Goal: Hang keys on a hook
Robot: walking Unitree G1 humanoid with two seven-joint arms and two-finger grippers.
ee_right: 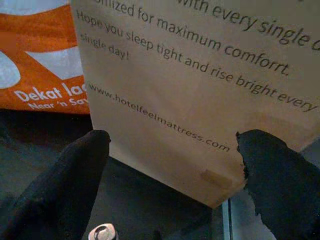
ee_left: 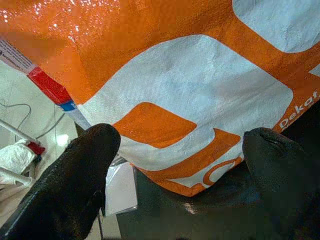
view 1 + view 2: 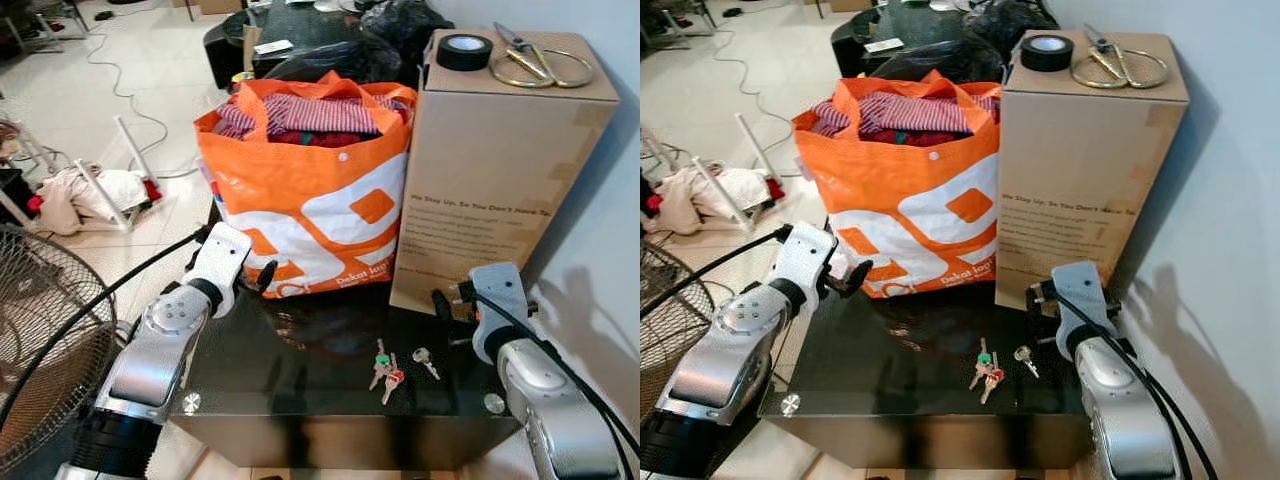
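On the black glass-topped table (image 3: 300,385), near its front edge and in front of the tall brown cardboard box (image 3: 480,190), a small bunch of metal keys with green and red plastic heads (image 3: 384,370) is laid flat, with one separate plain silver key (image 3: 424,361) just beside it on the box side. The bunch is judged to lie where it could be reached from above by either arm, well apart from both. Its long axis runs from the table's front edge back toward the box; the coloured heads are gathered around the middle and the metal blades point toward both the box and the front edge. The single key lies at a slant, head toward the box. No hook can be made out from these views, so the hanging place is not known. The left gripper (image 3: 262,277) is held low against the lower front of the orange and white woven plastic shopping bag (image 3: 310,200), which stands just beside the box and is filled with striped and red clothes (image 3: 320,115); its two black fingers (image 2: 75,180) are spread wide, nothing between them. The right gripper (image 3: 450,300) is held close to the base of the box, its fingers (image 1: 75,175) likewise parted and empty. On top of the box rest a roll of black tape (image 3: 464,51) and brass-coloured scissors (image 3: 535,60). Neither gripper is judged to be lined up with the keys yet.
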